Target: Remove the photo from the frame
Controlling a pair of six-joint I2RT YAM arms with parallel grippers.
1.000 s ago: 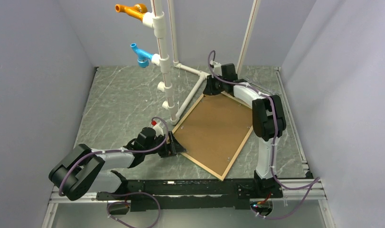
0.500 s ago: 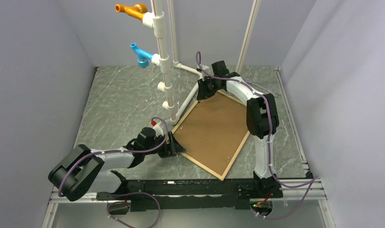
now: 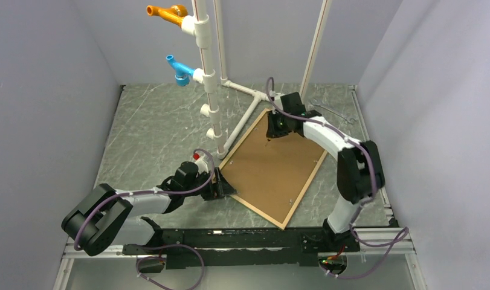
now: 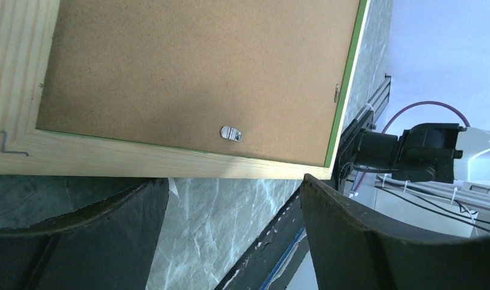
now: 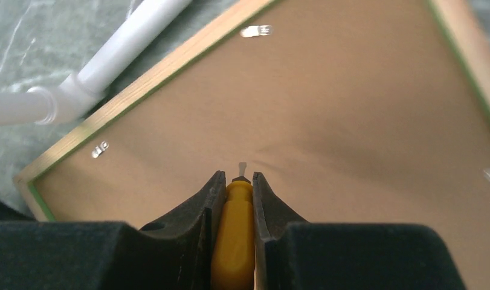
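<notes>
While face-down, frame (image 3: pixel 258 209) edge beside pipe (image 3: pixel 239 128)

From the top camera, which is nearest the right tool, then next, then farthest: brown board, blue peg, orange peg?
1. Brown board, right under the right tool.
2. Blue peg, on the white pole, left.
3. Orange peg, higher up the pole.

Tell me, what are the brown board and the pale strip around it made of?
The brown board looks like pressed fibreboard: matte, finely speckled, no grain. The frame rail around it looks like bare pale wood, with grain lines showing and a green-painted inner edge.
</notes>
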